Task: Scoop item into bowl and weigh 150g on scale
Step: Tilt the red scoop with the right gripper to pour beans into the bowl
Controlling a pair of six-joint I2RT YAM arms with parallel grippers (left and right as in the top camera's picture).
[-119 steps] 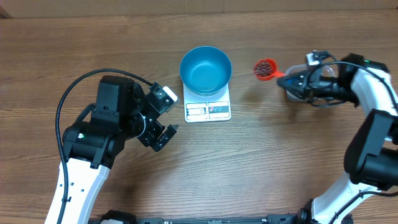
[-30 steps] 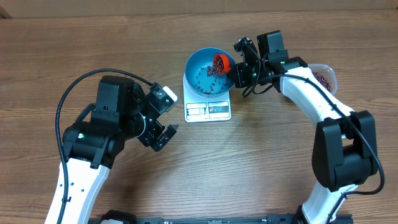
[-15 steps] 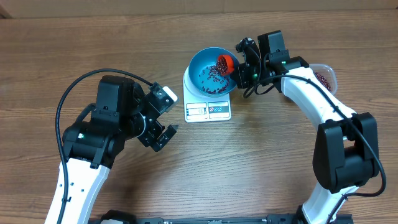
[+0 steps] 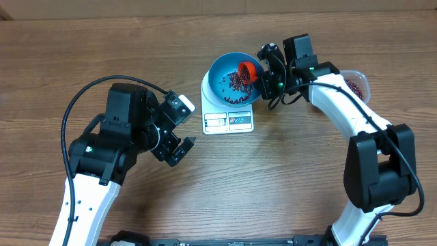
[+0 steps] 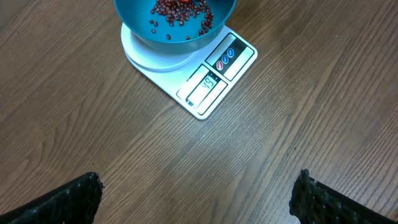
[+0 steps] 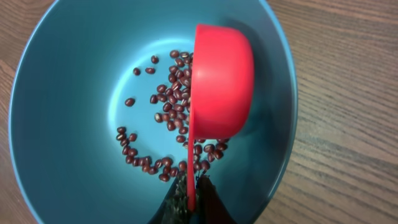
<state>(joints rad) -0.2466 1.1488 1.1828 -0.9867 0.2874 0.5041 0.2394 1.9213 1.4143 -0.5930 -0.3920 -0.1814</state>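
Right wrist view: the scoop [image 6: 221, 81], loaded a second ago, hangs tipped over beans [image 6: 171, 118] in the bowl [image 6: 68, 74]. Right gripper [image 6: 189, 202] clamps its handle, left gripper [image 5: 198, 198] gapes; more scoops likely.

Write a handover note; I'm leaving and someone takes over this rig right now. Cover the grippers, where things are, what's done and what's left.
Left gripper: open, empty, to the left of the scale.
Right gripper: shut on the handle of the red scoop, which is tipped on its side inside the bowl.
Things: the bowl sits on the scale. A thin scatter of beans lies in its bottom. More are in the clear tub at far right.
Done: some beans are poured in.
Left: keep scooping until the target weight. The display is too small to read.
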